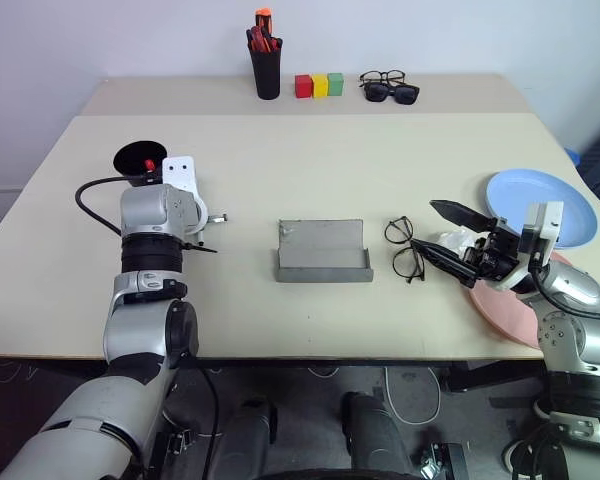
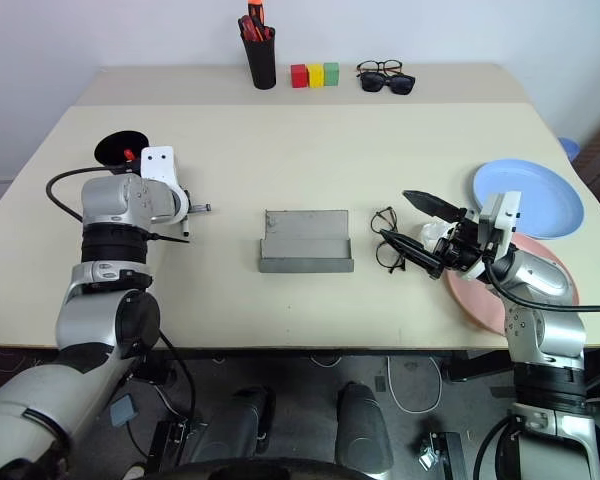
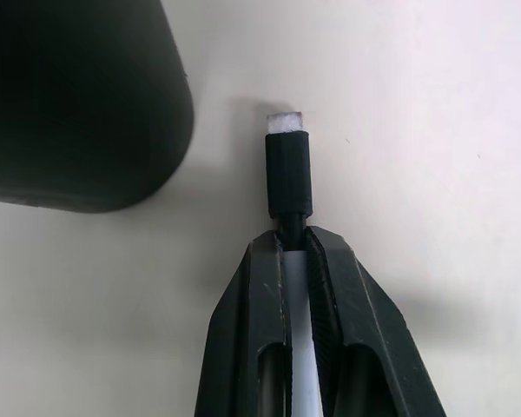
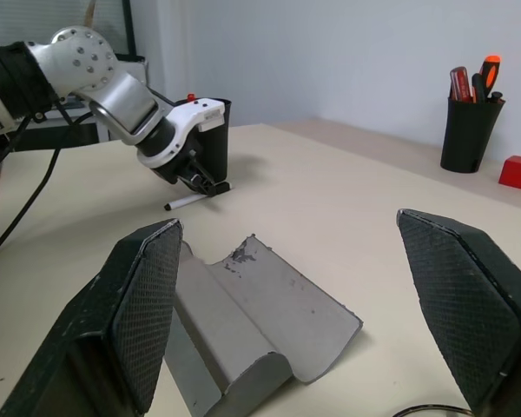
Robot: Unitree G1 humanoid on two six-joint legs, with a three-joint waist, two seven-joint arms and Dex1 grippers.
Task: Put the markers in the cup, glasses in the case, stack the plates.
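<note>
Beige surface (image 1: 280, 170) lies bare between the things, with a white wall behind. At nine o'clock the left gripper (image 3: 297, 248) has its jaws clamped on the white marker (image 4: 189, 201), which lies just beside the black cup (image 1: 138, 160). I would lift it level, tip it upright over the rim, then let go. The right gripper (image 4: 286, 304), jaws wide apart, hangs at three o'clock by the glasses (image 1: 405, 248), near the open case (image 1: 322, 252). Both plates (image 1: 540, 205) sit close to the right edge.
</note>
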